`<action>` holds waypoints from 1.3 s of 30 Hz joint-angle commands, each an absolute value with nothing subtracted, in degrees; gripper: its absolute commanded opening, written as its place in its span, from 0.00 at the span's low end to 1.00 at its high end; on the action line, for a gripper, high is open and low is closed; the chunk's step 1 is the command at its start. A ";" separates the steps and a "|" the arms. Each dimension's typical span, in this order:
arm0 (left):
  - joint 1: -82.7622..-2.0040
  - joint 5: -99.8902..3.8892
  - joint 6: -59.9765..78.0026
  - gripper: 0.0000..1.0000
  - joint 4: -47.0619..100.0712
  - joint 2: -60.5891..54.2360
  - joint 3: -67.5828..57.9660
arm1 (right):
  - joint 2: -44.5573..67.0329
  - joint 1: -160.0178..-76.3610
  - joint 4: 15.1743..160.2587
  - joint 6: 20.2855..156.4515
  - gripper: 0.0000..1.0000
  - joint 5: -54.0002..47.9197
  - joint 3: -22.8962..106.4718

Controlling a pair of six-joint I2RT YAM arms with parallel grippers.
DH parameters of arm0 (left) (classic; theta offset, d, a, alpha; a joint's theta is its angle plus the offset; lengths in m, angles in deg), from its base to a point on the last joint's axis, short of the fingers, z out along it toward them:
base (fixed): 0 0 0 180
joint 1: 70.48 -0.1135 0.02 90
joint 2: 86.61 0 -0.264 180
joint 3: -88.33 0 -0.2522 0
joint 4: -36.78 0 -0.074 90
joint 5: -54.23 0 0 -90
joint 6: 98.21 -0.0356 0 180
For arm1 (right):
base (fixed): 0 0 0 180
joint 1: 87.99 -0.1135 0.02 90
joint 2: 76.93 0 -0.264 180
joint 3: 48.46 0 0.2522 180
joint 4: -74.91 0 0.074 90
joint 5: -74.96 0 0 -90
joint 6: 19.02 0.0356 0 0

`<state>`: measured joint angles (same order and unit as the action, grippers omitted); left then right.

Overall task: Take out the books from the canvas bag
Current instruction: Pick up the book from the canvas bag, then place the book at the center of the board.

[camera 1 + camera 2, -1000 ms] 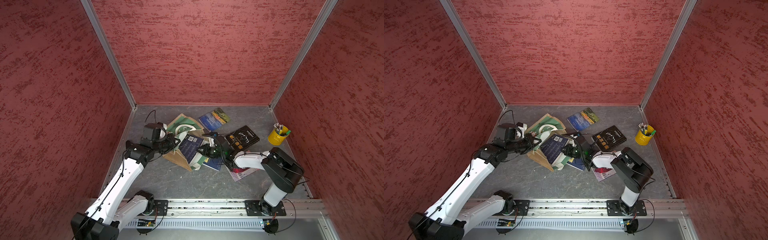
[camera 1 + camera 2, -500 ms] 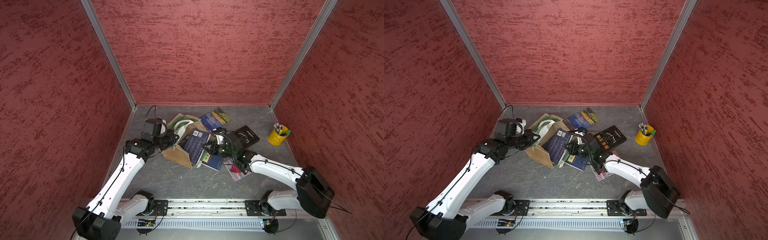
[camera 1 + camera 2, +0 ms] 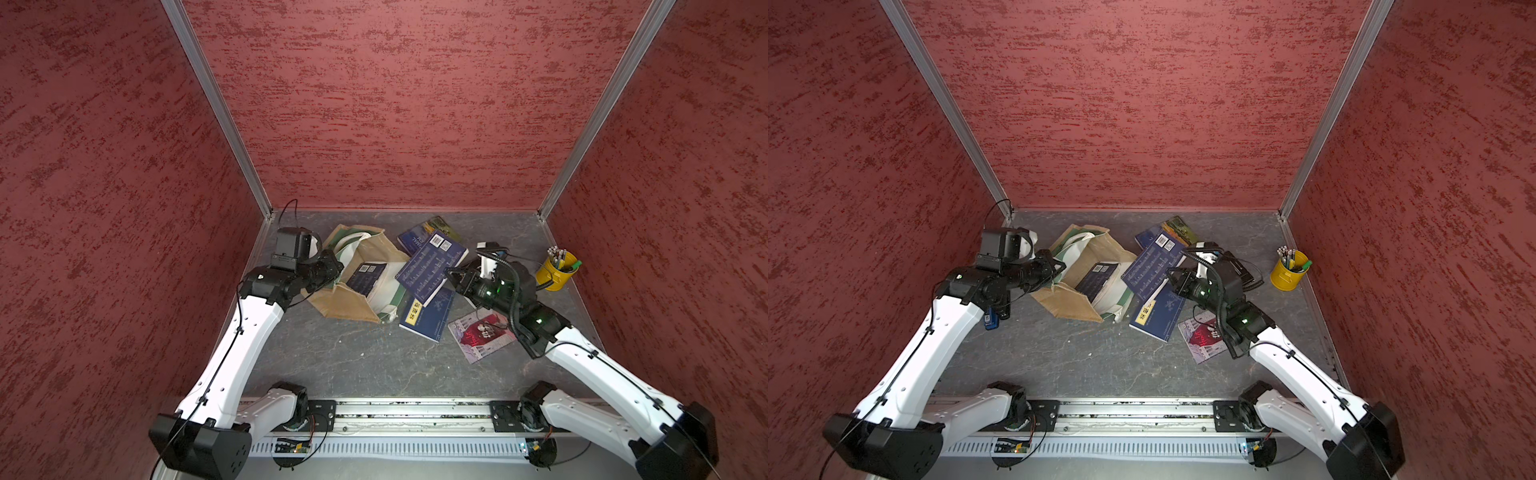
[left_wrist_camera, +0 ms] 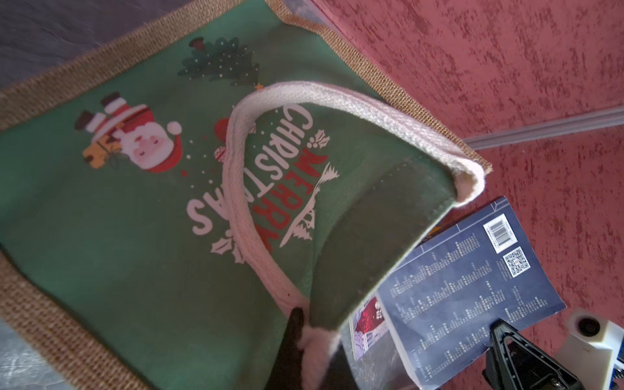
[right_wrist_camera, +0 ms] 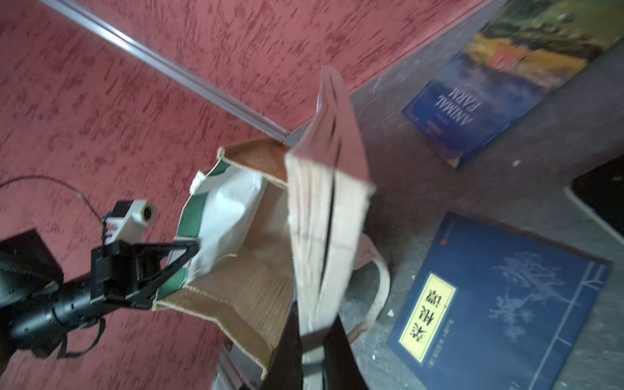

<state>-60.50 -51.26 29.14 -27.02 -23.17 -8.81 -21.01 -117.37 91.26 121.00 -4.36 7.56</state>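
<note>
The canvas bag (image 3: 345, 300) (image 3: 1067, 302) lies on its side with its mouth toward the right. My left gripper (image 3: 332, 270) (image 4: 314, 341) is shut on its white strap at the rim (image 4: 337, 101). My right gripper (image 3: 451, 276) (image 5: 315, 337) is shut on a navy book (image 3: 432, 268) (image 5: 324, 219), held tilted in the air just right of the bag mouth. Another navy book (image 3: 365, 278) (image 3: 1096, 280) rests inside the bag. On the table lie a navy book with a yellow label (image 3: 428, 316) (image 5: 489, 297), Animal Farm (image 3: 411, 240) (image 5: 472, 111) and a pink-red book (image 3: 482, 336).
A yellow pencil cup (image 3: 557, 272) (image 3: 1287, 274) stands near the right wall. A black book's corner (image 5: 601, 192) shows beside the right arm. Red walls close in on three sides, and the left wall is near the bag. Bare grey table (image 3: 353, 361) lies in front.
My right gripper has drawn the navy book out of the bag mouth, up and to the right. The right arm has stretched out. The left gripper has lifted the bag's rim slightly.
</note>
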 commanded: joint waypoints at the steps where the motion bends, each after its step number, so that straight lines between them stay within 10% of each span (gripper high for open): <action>1: -64.14 -53.88 26.67 0.00 -28.10 -23.54 -5.28 | -20.86 -113.39 88.02 122.81 0.00 -3.64 7.85; 15: -79.98 -60.61 26.90 0.00 -30.61 -20.22 5.25 | 0.55 -113.75 109.37 99.18 0.00 -13.56 37.58; 28: -82.48 -62.23 32.16 0.00 -21.66 -18.75 2.99 | 26.08 -124.50 134.89 86.74 0.00 -53.68 67.00; 39: -85.83 -60.52 31.79 0.00 -22.60 -18.63 4.86 | 44.79 -132.67 135.09 74.74 0.01 -56.50 80.93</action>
<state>-84.48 -60.00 31.96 -27.08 -17.70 1.59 42.12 -129.81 135.61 78.23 -54.17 78.68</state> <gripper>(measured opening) 0.079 0.101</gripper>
